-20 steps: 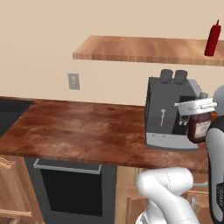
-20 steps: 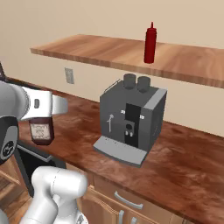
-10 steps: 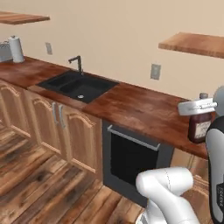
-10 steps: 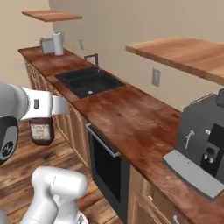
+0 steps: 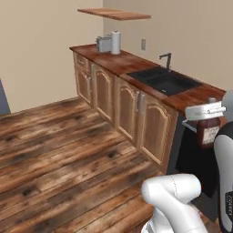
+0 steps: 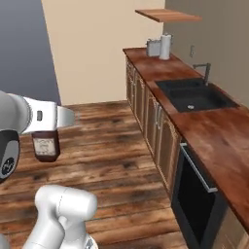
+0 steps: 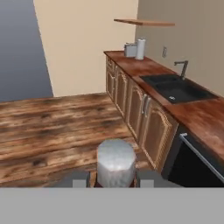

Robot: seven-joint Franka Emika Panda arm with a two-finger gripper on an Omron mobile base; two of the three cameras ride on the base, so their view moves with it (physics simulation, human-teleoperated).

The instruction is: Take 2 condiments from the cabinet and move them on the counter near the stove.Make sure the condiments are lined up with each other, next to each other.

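The floor (image 5: 59, 150) of dark planks fills the lower left of the left base view. One long tabletop (image 6: 214, 131) of reddish-brown wood runs along the right wall, from upper centre toward the lower right of the right base view, over pale wooden cabinets (image 5: 132, 113). One black sink (image 6: 194, 95) with one faucet (image 6: 206, 73) is sunk into it at the right. One wooden shelf (image 6: 168, 14) hangs at the top of that view; nothing visible stands on it. Under it, at the tabletop's far end, stand one paper roll (image 6: 166, 46) and one toaster (image 6: 153, 47), just beside each other.

One brown bottle (image 5: 209, 134) hangs at the right edge of the left base view, clear of the tabletop, and at the left of the right base view, over the floor. The gripper (image 6: 46, 129) has its jaws pinching the bottle near its top; in the hand view the cap (image 7: 115, 161) sits between the fingertips (image 7: 81, 178).

By my reading, the task is under halfway: one condiment is lifted and in transit, none is set down. Placing this bottle, then fetching the second and lining the two up, is left.
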